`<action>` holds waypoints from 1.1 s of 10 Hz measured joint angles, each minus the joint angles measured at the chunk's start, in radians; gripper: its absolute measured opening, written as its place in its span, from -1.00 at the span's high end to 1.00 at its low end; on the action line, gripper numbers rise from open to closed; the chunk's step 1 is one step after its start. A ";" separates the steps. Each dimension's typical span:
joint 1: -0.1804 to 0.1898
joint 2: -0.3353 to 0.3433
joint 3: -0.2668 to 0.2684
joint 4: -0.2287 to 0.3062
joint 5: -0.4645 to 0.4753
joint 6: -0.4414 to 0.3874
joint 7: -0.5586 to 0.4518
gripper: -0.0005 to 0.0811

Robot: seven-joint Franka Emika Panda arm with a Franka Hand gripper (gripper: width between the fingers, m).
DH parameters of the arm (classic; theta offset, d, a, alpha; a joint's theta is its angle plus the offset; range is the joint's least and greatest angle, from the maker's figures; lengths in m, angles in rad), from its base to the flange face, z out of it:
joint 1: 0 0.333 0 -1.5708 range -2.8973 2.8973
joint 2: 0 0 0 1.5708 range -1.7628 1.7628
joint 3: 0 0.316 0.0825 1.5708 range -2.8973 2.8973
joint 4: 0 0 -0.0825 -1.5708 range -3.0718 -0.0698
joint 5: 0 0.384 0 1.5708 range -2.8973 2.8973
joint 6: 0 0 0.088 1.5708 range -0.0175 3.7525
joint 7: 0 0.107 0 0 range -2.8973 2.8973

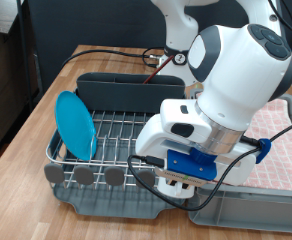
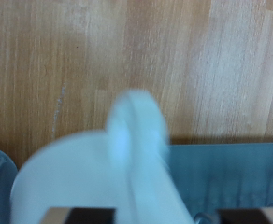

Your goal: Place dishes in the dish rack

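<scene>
A bright-blue plate (image 1: 76,125) stands on edge in the silver wire dish rack (image 1: 116,135), at the exterior view's left. The rack's tall grey caddy (image 1: 116,88) runs along its far side. My gripper (image 1: 181,182) hangs low over the rack's right front corner, its fingers just showing under the hand. In the wrist view the gripper (image 2: 158,217) shows only as dark finger stubs at the frame edge. A blurred white cup (image 2: 127,159) fills the space between them, over wooden table and a dark grey edge (image 2: 230,177). The wooden spoon is out of view.
A grey crate (image 1: 256,215) with a pink checked cloth (image 1: 284,150) sits to the exterior view's right of the rack, partly under my arm. Round grey tabs (image 1: 86,175) line the rack's front. Wooden table (image 1: 26,130) lies to the left. Black cables run behind.
</scene>
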 joint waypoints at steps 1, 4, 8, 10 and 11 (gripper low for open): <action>0.000 0.000 0.002 0.005 0.008 0.000 -0.007 0.25; -0.004 -0.001 0.016 0.041 0.052 -0.033 -0.052 -0.25; -0.005 -0.020 0.024 0.076 0.088 -0.080 -0.075 -0.93; 0.000 -0.048 0.024 0.089 0.087 -0.112 -0.075 -0.97; 0.005 -0.066 0.024 0.096 0.086 -0.134 -0.075 -0.97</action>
